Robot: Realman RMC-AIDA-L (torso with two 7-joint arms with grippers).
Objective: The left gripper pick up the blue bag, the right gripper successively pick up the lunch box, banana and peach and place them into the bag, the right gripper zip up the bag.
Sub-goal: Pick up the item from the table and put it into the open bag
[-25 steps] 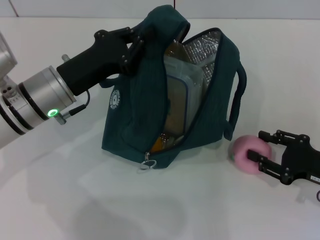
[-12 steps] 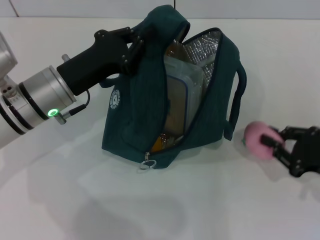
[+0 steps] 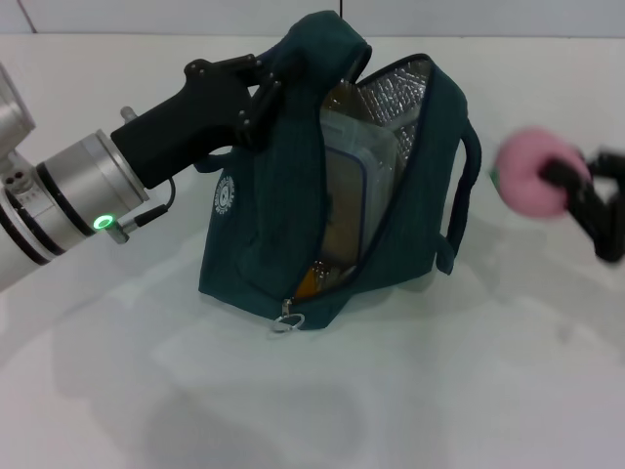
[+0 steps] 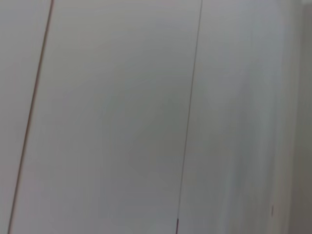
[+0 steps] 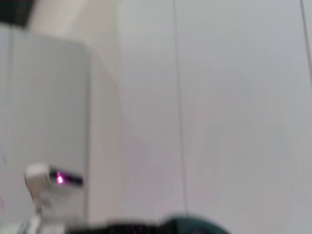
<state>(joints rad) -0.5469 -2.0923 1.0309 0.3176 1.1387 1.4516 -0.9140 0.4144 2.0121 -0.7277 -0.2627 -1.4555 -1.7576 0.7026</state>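
Right gripper (image 3: 576,191), at 3 o'clock in the head view, is clear of the table (image 3: 410,391) and closed on the peach (image 3: 532,183); its black fingers (image 3: 564,176) wrap the fruit's right side, and the whole claw is motion-blurred. The peach hangs in the air just to the right of the bag (image 3: 332,195), level with the bag's upper half and not touching it.

Left gripper (image 3: 259,93), coming in from 9 o'clock on its silver wrist with the green light, is clamped on the bag's top fabric near 12 o'clock and holds the bag upright with its mouth open toward the right. The foil lining (image 3: 395,93) shows inside the bag's right side. The lunch box (image 3: 356,200) stands on edge inside the bag, its blue rim visible along the opening. Something yellow-orange sits low in the bag near the zipper end, likely the banana (image 3: 314,277), though too little shows to be sure. The zipper's ring pull (image 3: 285,318) lies at the bag's lower corner near 6 o'clock, resting on the table. A cord handle (image 3: 467,186) loops down the bag's right side.

The left wrist view shows only pale wall panels. The right wrist view shows wall too, with a sliver of the bag at one edge.
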